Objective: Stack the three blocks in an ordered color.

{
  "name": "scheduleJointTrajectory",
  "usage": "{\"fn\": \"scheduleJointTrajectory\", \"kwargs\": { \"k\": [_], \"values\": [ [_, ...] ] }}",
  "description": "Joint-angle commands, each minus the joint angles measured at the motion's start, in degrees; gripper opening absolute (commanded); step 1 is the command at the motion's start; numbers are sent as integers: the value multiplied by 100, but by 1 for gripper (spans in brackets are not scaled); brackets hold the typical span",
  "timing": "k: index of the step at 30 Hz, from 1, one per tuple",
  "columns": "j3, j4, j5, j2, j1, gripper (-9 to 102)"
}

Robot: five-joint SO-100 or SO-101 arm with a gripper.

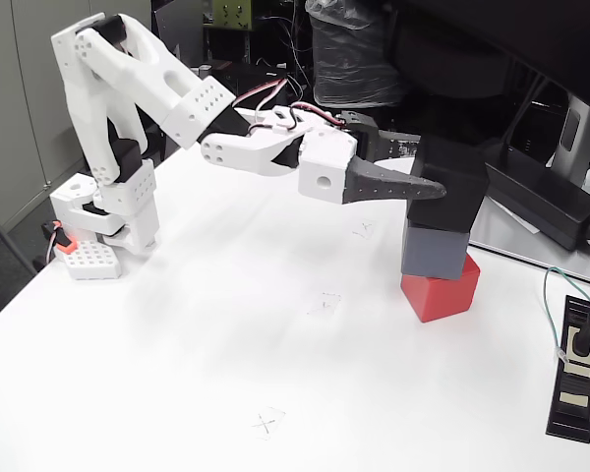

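From my fixed view, all three blocks are in one stack on the right side of the white table (226, 374). The red block (441, 287) sits at the bottom, flat on the tabletop. The grey block (435, 252) is on top of it, shifted a little to the left so it overhangs the red one's left edge. The black block (454, 187) is on top of the grey, tilted a bit and not squared up with it.

The gripper (435, 189) reaches in from the left, its dark finger (388, 184) lying across the near face of the black block. I honestly can't tell whether the fingers are clamped on it or let go, since the other finger is hidden behind.

Far right there's a long black power brick (539, 194), and near right a flat power strip (577, 369) with a cable plugged in.
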Motion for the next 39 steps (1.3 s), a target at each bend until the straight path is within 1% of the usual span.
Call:
{"fn": "scheduleJointTrajectory", "kwargs": {
  "k": [1,30,39],
  "values": [
    [-176,-26,70,35,0,27],
    [53,-62,44,35,-9,28],
    [53,-62,44,53,-9,42]
  ]
}}
